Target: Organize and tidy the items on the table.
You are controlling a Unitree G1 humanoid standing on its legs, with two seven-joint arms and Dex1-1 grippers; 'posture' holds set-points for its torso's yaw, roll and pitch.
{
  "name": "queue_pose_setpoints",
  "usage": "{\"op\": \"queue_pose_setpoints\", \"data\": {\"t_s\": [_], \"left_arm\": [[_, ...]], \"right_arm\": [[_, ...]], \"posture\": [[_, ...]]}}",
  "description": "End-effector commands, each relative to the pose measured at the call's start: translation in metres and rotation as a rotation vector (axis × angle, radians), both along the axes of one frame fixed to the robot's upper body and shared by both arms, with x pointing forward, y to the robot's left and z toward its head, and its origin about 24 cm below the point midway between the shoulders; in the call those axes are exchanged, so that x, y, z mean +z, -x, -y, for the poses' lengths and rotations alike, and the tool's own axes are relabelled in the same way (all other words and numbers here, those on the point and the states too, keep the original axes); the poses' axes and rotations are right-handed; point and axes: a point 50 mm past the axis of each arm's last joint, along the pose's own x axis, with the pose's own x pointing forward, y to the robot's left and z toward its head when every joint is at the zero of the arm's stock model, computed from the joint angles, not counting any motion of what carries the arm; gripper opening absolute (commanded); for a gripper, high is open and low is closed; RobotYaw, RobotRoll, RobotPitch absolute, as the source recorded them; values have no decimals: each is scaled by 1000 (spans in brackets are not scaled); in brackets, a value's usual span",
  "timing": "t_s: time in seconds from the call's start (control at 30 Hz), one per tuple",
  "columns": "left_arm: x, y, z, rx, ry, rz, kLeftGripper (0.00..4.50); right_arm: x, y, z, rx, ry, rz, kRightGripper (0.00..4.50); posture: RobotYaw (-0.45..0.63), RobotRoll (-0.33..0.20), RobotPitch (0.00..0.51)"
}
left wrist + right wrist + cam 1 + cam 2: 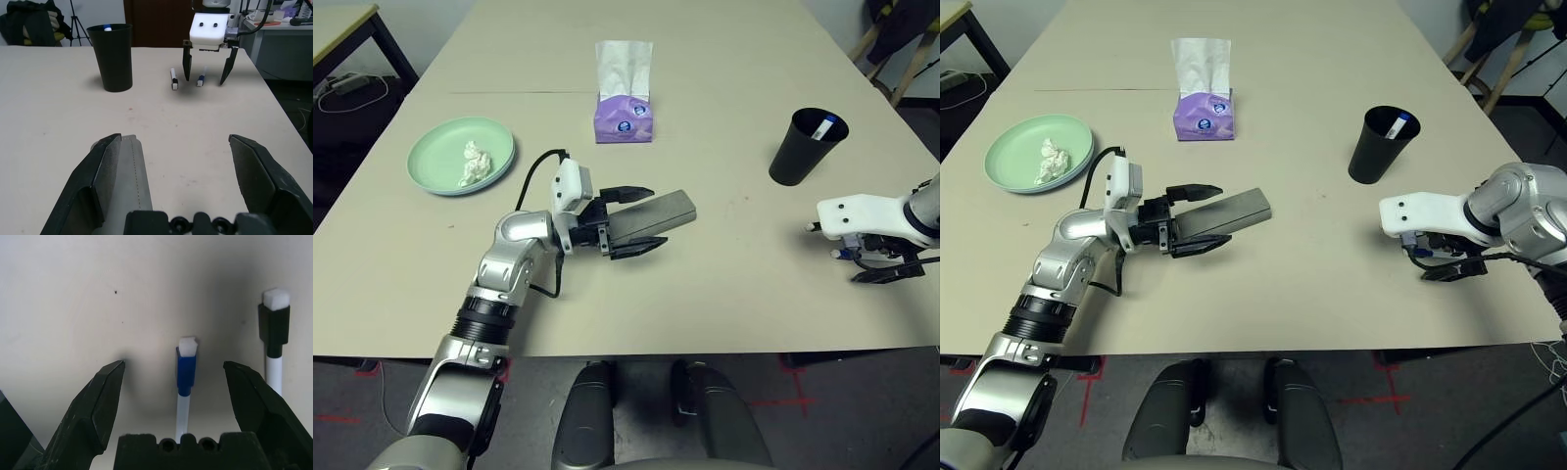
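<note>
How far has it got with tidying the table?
One pen already stands in the black cup, and a tissue wad lies on the green plate. The open right gripper hangs over a blue pen; a black-capped pen and the grey case remain.

My beige table [724, 284] carries a green plate [461, 155], tissue pack [625, 117], grey case [656, 214], black cup [808, 147] and two pens [174, 79].
</note>
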Motion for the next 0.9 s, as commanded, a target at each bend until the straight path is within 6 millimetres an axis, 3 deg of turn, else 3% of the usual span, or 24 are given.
{"op": "queue_pose_setpoints", "data": {"t_s": [0.03,0.13,0.4,0.63,0.77,0.9], "left_arm": [[-2,4,1,-6,-11,-1,4500],[-1,4,3,-8,-9,-1,4500],[-2,5,3,-11,-10,-2,4500],[0,2,3,-7,-14,4,4500],[0,0,3,-6,-15,7,4500],[1,-3,3,-10,-16,12,4500]], "right_arm": [[0,0,2,-5,8,-5,4119],[-1,1,3,-4,14,-14,3262],[-2,2,4,-3,21,-19,319],[9,2,-3,-9,-58,-40,320],[26,2,-23,-53,-255,-50,320],[49,2,-56,-121,-593,-78,320]], "posture": [[90,0,219],[90,0,223],[89,0,222],[79,0,203],[68,0,192],[57,0,186]]}}
